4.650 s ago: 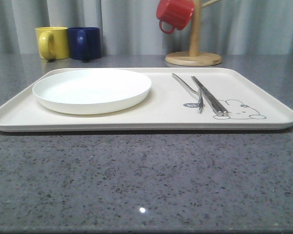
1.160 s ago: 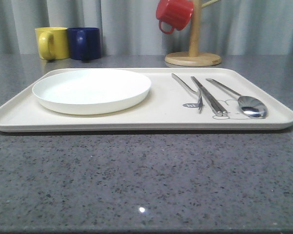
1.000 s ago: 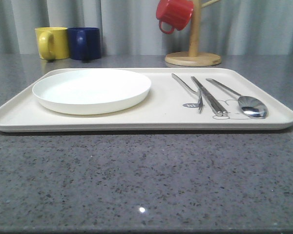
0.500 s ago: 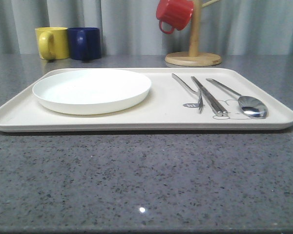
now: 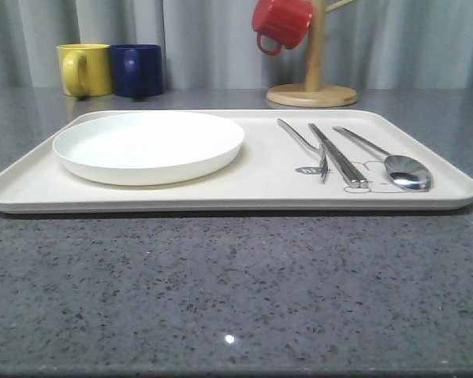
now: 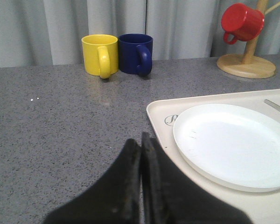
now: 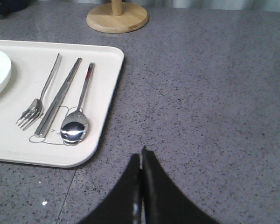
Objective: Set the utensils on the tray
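Observation:
The cream tray (image 5: 244, 187) lies across the grey table. On its right part rest three silver utensils side by side: a fork (image 5: 306, 146), a pair of chopsticks (image 5: 337, 154) and a spoon (image 5: 394, 163), the spoon nearest the tray's right rim. The right wrist view shows the same fork (image 7: 39, 96), chopsticks (image 7: 60, 94) and spoon (image 7: 78, 118) on the tray (image 7: 46, 154). My right gripper (image 7: 141, 156) is shut and empty over bare table, off the tray's right corner. My left gripper (image 6: 140, 140) is shut and empty at the tray's (image 6: 155, 112) left rim.
A white plate (image 5: 148, 145) fills the tray's left half. Behind the tray stand a yellow mug (image 5: 84, 68) and a navy mug (image 5: 137, 69). A wooden mug stand (image 5: 312, 93) at the back holds a red mug (image 5: 281, 22). Open table lies in front.
The spoon has appeared on the tray to the right of the chopsticks since the earliest frame. Over the last second nothing on the table has moved, but my right gripper has closed.

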Robot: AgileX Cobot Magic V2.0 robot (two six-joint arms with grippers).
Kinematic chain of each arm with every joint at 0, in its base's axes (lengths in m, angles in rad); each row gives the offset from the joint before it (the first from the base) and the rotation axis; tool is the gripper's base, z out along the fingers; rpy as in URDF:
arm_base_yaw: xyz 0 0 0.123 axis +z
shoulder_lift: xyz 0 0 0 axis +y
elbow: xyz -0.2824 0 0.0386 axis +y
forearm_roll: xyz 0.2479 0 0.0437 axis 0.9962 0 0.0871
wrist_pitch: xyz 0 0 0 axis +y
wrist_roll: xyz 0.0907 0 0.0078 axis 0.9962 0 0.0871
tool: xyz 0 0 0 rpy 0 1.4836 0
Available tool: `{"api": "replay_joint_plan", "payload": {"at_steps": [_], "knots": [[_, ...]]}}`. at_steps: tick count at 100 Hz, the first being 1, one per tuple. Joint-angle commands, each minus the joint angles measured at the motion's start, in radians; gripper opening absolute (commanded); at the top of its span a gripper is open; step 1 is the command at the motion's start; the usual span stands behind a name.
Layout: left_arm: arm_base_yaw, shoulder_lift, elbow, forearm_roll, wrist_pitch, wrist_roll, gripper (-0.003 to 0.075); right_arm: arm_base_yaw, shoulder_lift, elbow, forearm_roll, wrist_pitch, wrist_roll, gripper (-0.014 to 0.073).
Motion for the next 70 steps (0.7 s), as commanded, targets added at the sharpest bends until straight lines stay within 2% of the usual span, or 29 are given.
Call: {"api": "replay_joint_plan", "payload": {"at_steps": [1,17,29,42,55,70], "knots": [[-0.005,0.005,-0.028,-0.009,-0.076,0.0,-0.0019,-0.005,0.004,-0.019,-0.021,-0.08,-0.007,-0.0068],[-0.005,0.005,-0.028,-0.009,-0.076,0.0,-0.0019,-0.006,0.0,0.017,-0.024,-0.142,-0.007,-0.0068],[-0.005,0.005,-0.028,-0.009,-0.076,0.0,-0.0019,-0.024,-0.035,0.092,-0.016,-0.298,-0.007,-0.0068],[-0.005,0.005,-0.028,-0.009,-0.076,0.0,-0.0019,-0.088,-0.086,0.168,0.04,-0.395,-0.009,-0.0068],[-0.005,0.005,-0.028,-0.009,-0.076,0.0,-0.0019,-0.168,-0.139,0.245,0.134,-0.445,-0.069,-0.0068],[-0.005,0.005,-0.028,-0.009,-0.076,0.0,-0.0019,-0.2,-0.199,0.327,0.155,-0.524,-0.095,-0.0068]]}}
